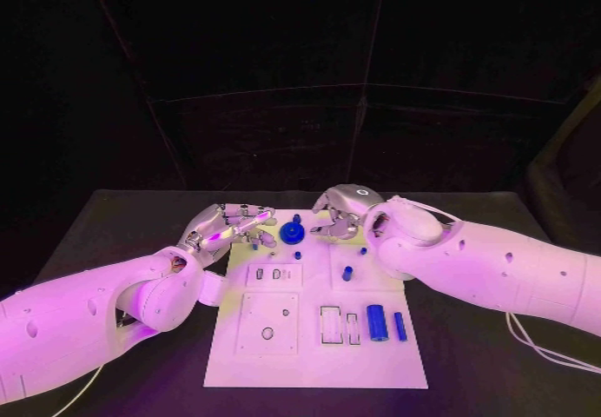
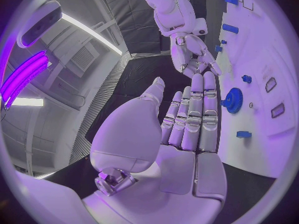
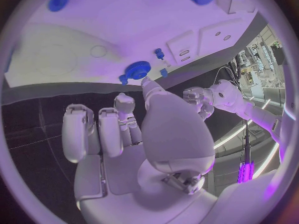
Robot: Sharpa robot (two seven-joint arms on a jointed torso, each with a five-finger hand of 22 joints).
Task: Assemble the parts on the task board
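Two hands are being held at the far end of the white board [image 1: 238, 365], flanking the blue gear [image 1: 292, 232]: left hand [image 1: 229, 226] extended, empty; right hand [image 1: 345, 213] curled, empty, thumb near it.

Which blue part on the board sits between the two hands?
The blue gear at the far end of the task board: round and toothed, between left hand and right hand. Most other blue parts lie nearer the robot.

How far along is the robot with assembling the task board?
Early, it seems. A blue gear sits at the task board's far end, apparently placed. Left hand and right hand flank it, holding nothing. A blue cylinder and blue bar lie loose.
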